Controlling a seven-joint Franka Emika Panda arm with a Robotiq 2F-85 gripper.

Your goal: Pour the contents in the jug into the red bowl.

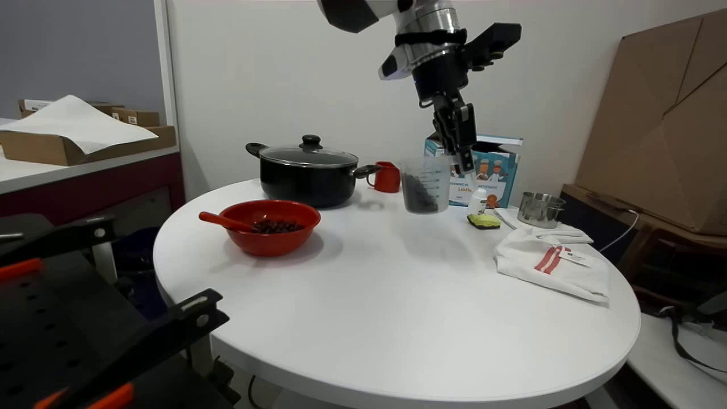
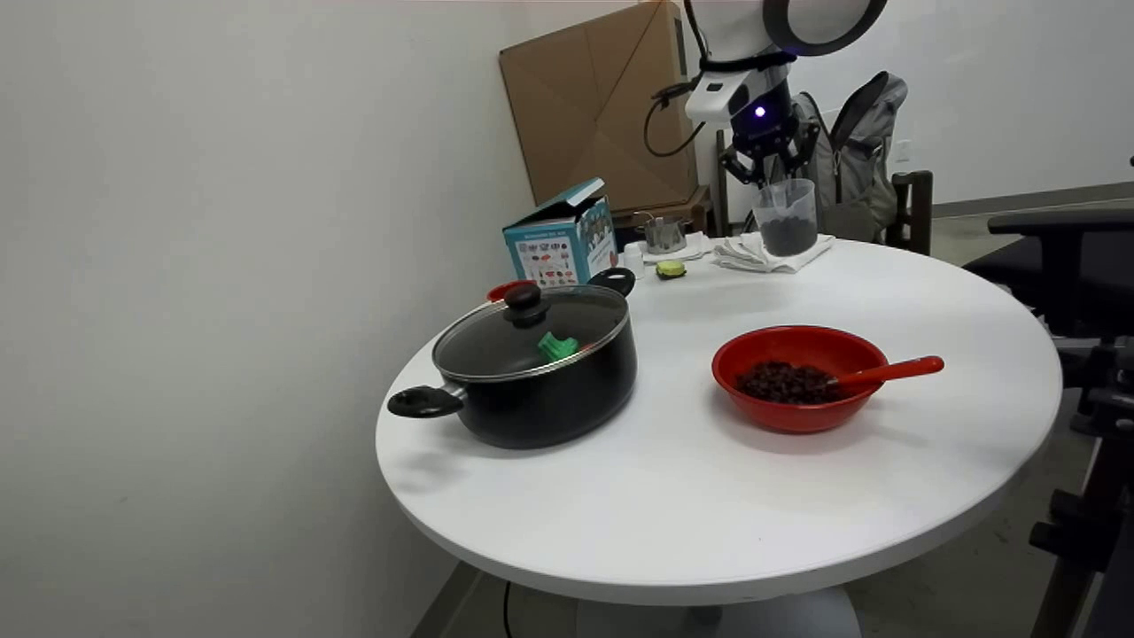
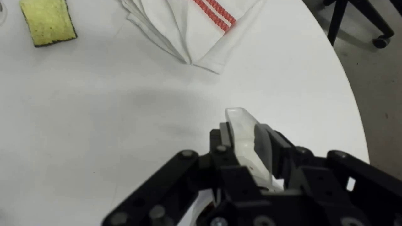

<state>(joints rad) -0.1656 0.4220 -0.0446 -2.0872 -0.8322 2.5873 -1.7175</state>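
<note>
Now end effector [image 3: 245,135] pinches handle [image 3: 239,115]; slip could spill contents [image 2: 788,237] before bowl [image 2: 797,420], six o'clock from jug [image 2: 786,209] in an exterior view.

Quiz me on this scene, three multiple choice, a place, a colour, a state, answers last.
1. Where is the red-handled utensil? A) on the pot's lid B) in the red bowl C) on the sponge
2. What colour are the stripes on the towel? A) blue B) green C) red
3. The clear jug is: A) held by the claw B) lying on its side C) upside down

B, its handle juts over the rim in both exterior views; C, two red stripes in the wrist view; A, the claw clasps the jug's handle there.
</note>
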